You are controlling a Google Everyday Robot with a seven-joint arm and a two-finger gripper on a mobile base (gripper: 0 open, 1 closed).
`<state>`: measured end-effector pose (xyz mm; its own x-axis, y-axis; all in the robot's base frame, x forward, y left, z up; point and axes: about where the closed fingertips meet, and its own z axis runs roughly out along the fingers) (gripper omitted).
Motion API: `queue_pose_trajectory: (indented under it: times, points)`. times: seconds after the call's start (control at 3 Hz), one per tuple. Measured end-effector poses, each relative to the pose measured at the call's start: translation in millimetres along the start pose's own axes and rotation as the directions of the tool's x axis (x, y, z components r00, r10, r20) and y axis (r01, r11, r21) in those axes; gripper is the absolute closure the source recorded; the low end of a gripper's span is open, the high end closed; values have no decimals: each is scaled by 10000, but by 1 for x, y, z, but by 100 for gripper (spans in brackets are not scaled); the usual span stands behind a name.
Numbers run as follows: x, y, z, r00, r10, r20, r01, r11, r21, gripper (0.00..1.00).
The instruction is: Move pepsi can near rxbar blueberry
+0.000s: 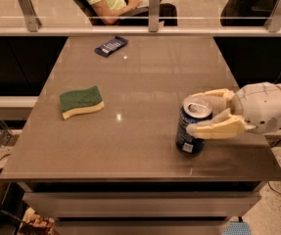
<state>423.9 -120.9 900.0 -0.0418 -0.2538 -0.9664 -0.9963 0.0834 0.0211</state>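
- The gripper [191, 114] is over the right front part of the tabletop [145, 77]. Its fingers [217, 129] are narrowed onto the pepsi can [191, 131], one on each side.
- The can stands upright near the front edge and right of centre.
- The rxbar blueberry [111, 45] lies well apart at the far edge.
- A sponge [81, 102] sits to the left, and bare tabletop lies between.
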Motion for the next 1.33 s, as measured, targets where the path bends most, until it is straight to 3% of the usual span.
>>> queue_pose_trajectory:
  times: [0.33,0.67,1.33]
  points:
    - [-10,-8,3,10000,63,-24,-63,10000,73,100]
    - [-29,-22,2,10000,68,-12,-67,9988,492,100]
    - [-86,-64,-1,9992,-396,-57,399,9824,1827,100]
